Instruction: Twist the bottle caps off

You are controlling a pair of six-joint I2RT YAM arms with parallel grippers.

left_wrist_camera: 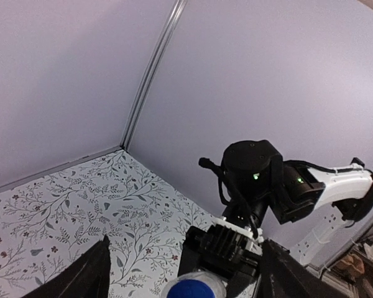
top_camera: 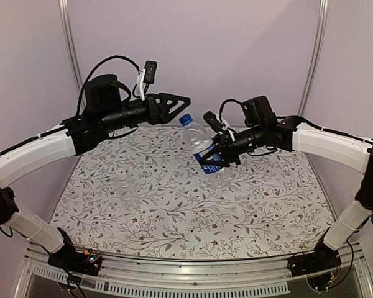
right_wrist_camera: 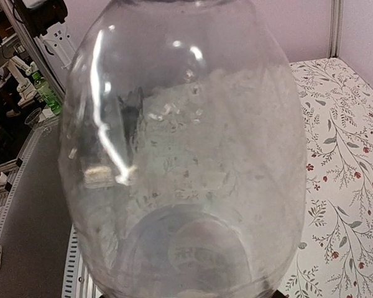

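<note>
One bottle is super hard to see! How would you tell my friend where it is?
Find the flowery table cover and look at its left half. A small clear bottle sits there alone, touched by nothing. Unlike the taller bottle gripped in the right hand, it has no blue label and no blue cap.

Legible text: none was recorded in any view. Blue-and-white label band on the taller bottle: printing was noted, too small to be read.
</note>
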